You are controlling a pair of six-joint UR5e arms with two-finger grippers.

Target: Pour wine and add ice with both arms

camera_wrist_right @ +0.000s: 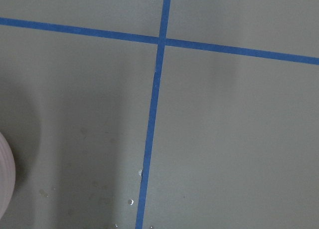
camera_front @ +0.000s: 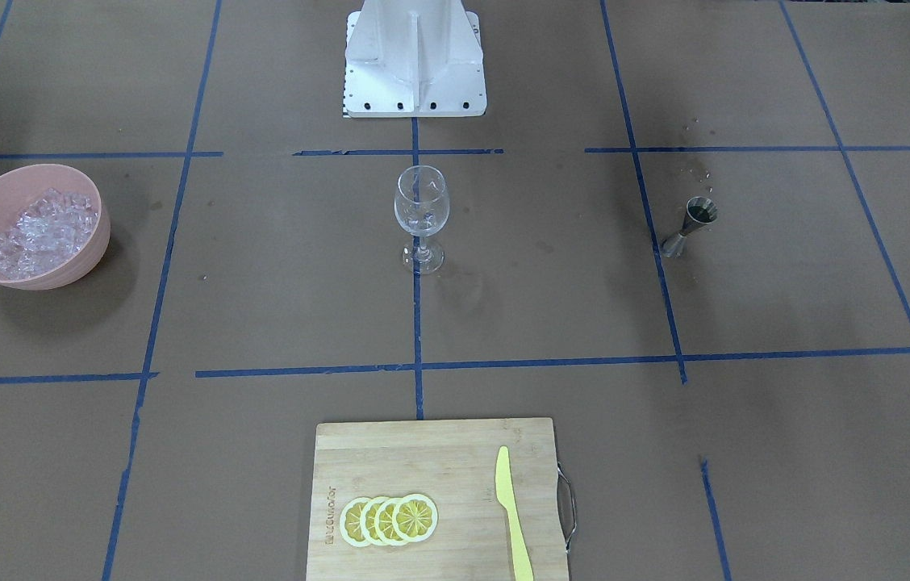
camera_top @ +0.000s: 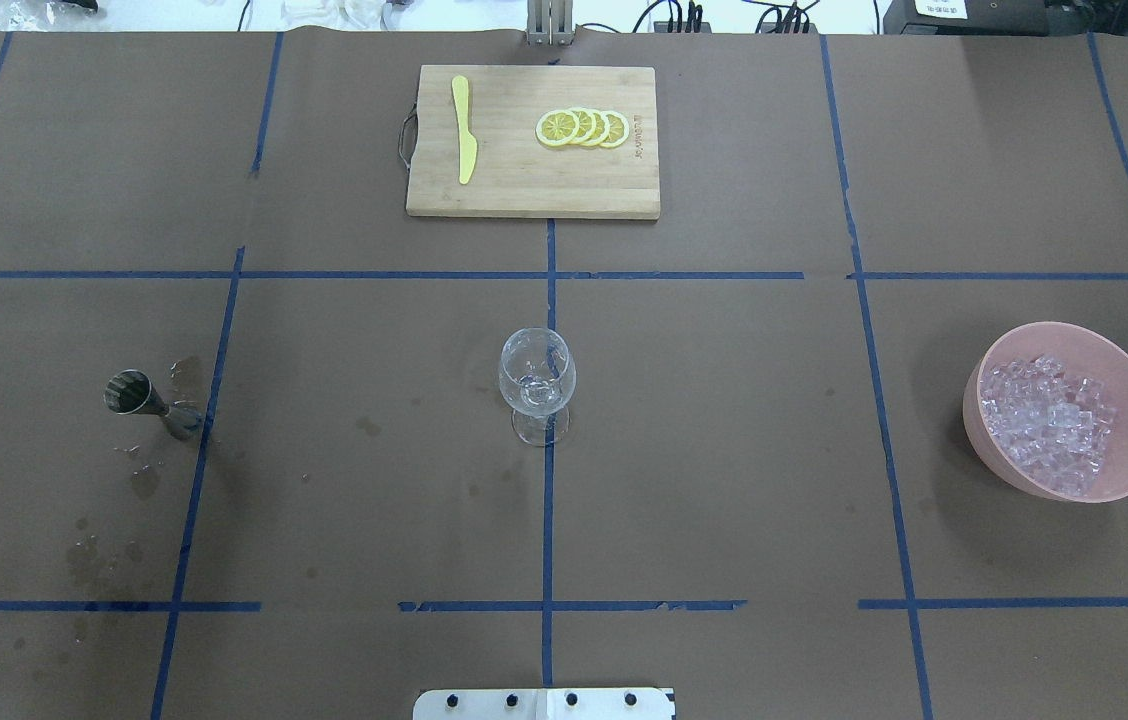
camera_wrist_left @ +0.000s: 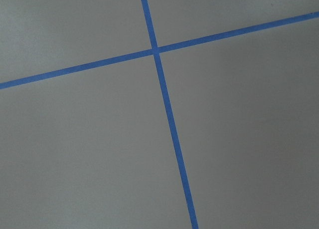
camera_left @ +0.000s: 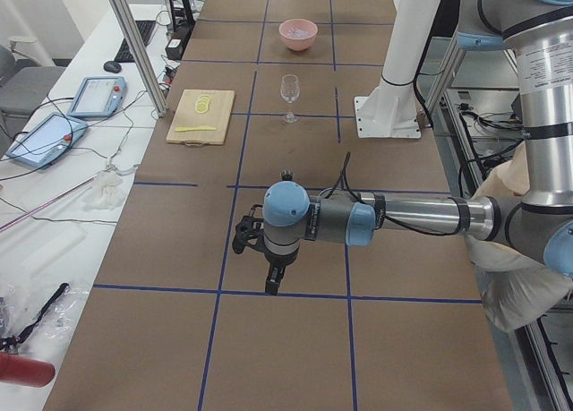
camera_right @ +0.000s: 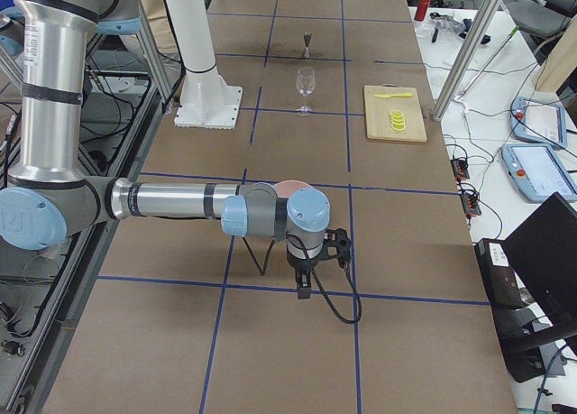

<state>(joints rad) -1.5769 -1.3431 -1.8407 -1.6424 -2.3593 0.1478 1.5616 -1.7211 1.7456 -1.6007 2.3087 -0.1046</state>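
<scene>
A clear stemmed glass (camera_front: 421,214) stands upright at the table's middle, also in the overhead view (camera_top: 536,385). A pink bowl (camera_front: 92,254) holds the ice (camera_front: 39,234), a heap of clear chunks, on the robot's right (camera_top: 1049,425). A small metal jigger (camera_top: 149,400) stands upright on the robot's left. Both arms show only in the side views. The left gripper (camera_left: 271,286) hangs over the table near the jigger's area. The right gripper (camera_right: 304,290) hangs near the bowl. I cannot tell whether either is open or shut. The left wrist view shows only bare table and blue tape.
A wooden cutting board (camera_top: 524,190) with lemon slices (camera_top: 582,128) and a yellow knife (camera_top: 464,140) lies at the far middle. The white base block (camera_front: 413,73) stands at the robot's side. Wet stains (camera_top: 104,560) surround the jigger. The bowl's edge (camera_wrist_right: 4,179) shows in the right wrist view.
</scene>
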